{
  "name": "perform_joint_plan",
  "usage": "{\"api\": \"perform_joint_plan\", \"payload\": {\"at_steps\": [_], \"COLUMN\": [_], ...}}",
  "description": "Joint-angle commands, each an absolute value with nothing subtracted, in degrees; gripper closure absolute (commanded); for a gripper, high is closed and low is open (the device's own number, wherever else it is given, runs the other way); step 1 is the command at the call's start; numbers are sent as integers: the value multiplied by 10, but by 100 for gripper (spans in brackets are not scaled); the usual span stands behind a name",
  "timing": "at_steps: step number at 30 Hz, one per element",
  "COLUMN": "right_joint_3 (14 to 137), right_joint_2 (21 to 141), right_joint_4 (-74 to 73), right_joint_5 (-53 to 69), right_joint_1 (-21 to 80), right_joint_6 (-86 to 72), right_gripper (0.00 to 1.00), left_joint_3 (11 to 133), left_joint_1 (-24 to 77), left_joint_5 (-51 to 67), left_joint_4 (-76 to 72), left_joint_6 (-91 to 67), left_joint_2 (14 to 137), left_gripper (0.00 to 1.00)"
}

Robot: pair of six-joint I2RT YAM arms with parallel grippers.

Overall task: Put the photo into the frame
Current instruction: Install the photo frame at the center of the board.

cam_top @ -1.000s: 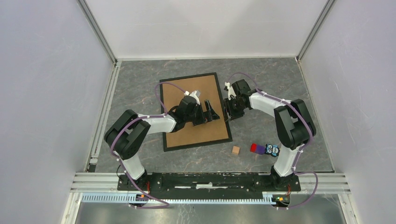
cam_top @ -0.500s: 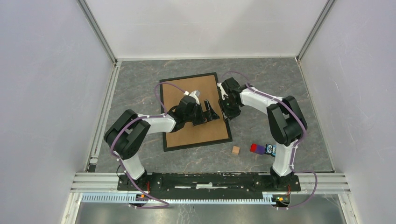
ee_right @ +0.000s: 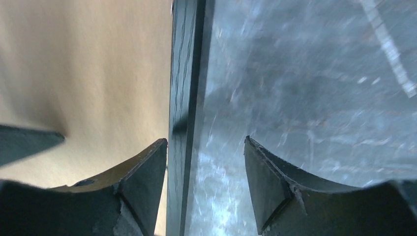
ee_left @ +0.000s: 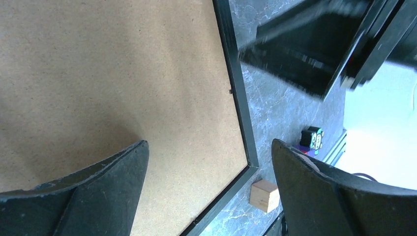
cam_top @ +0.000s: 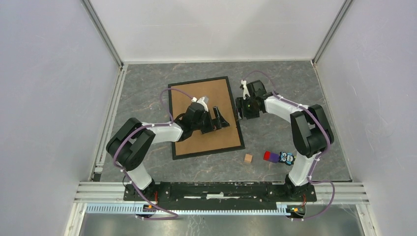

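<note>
The left arm reaches over the brown backing board point(cam_top: 206, 140), its left tool point(cam_top: 220, 118) spread wide, holding nothing. The right arm bends inward, its right tool point(ee_right: 206, 142) parted astride the right rail of the frame point(cam_top: 209, 152), which lies flat mid-table point(cam_top: 147, 98), holding the board.

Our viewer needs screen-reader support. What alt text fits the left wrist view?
The left gripper, wide open, hangs over a brown backing board in a thin black frame on a grey table. Past the frame's corner lie a wooden cube and a colourful toy; the right arm is blurred at upper right.
</note>
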State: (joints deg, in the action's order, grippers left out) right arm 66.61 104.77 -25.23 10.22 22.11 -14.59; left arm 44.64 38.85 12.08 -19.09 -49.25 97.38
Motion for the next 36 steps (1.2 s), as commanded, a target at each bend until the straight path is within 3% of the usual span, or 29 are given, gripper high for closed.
{"api": "perform_joint_plan", "payload": {"at_steps": [1, 7, 9, 13, 16, 24, 36], "right_joint_3": [704, 782, 765, 684, 695, 687, 705], "right_joint_2": [1041, 1100, 1095, 1066, 1083, 1094, 1136], "right_joint_4": [-114, -82, -58, -7, -33, -24, -20], "right_joint_5": [130, 170, 178, 162, 157, 169, 163], "right_joint_1": [195, 192, 194, 194, 188, 176, 176], "right_joint_6": [-205, -251, -257, -258, -229, -219, -225], "right_gripper": [35, 40, 46, 47, 48, 61, 64], "left_joint_3": [476, 552, 577, 611, 621, 602, 574], "left_joint_1": [387, 385, 380, 342, 324, 312, 306], "left_joint_5": [90, 34, 11, 34, 49, 45, 36], "left_joint_4": [-170, -120, -123, -136, -147, -162, -183], "left_joint_6": [-474, -475, -459, -454, -450, -451, -481], "left_joint_2": [950, 953, 973, 1035, 1066, 1070, 1070], "left_gripper": [0, 0, 0, 0, 0, 0, 0]}}
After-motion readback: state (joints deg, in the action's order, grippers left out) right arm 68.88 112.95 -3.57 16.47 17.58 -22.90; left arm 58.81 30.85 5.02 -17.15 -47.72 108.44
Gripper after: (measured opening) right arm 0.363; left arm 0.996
